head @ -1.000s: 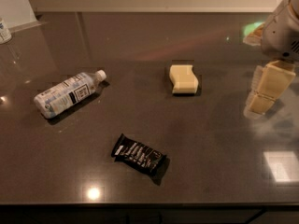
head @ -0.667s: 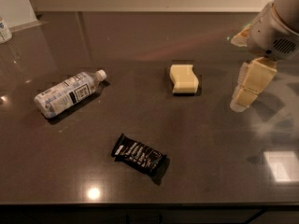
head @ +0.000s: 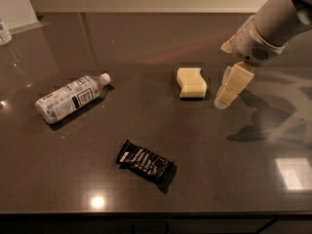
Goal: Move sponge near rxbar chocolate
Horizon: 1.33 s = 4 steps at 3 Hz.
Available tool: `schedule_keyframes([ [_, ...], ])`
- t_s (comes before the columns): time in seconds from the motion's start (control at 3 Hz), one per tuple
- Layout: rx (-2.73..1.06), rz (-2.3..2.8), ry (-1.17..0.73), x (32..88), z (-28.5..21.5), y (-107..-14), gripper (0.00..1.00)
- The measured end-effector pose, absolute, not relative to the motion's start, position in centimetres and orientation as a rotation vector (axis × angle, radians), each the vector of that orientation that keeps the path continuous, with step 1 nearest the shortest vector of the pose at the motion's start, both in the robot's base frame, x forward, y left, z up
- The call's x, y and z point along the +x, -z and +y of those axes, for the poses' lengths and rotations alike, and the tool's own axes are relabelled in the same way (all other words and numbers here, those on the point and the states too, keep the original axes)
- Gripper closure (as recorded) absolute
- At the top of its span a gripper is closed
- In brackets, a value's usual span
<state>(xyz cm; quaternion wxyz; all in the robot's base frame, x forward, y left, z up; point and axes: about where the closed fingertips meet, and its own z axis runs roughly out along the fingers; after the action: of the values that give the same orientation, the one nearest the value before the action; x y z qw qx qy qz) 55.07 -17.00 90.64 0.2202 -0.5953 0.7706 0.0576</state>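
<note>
The pale yellow sponge [head: 191, 82] lies flat on the dark countertop [head: 146, 48], right of centre. The rxbar chocolate [head: 145, 161], a black wrapper with white lettering, lies toward the front edge, below and left of the sponge and well apart from it. My gripper [head: 224, 97] hangs from the white arm that comes in from the upper right. It points down and sits just to the right of the sponge, a little above the counter, holding nothing.
A clear labelled plastic bottle [head: 72, 97] lies on its side at the left. A small white container [head: 4, 32] stands at the far left back edge. The counter's front edge runs along the bottom.
My gripper has moved left and slightly down, from the right edge of the view to just beside the sponge. The sponge, bar and bottle have not moved.
</note>
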Motion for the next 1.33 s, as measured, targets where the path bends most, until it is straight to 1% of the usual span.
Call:
schedule_keyframes([
  [0.33,-1.636,2.126,-0.162,56.0,-16.7,-90.0,0.0],
  [1.0,-1.605,2.155,-0.181,61.7,-15.2,-85.2,0.0],
  [1.33,-1.598,2.165,-0.199,62.7,-14.7,-84.3,0.0],
])
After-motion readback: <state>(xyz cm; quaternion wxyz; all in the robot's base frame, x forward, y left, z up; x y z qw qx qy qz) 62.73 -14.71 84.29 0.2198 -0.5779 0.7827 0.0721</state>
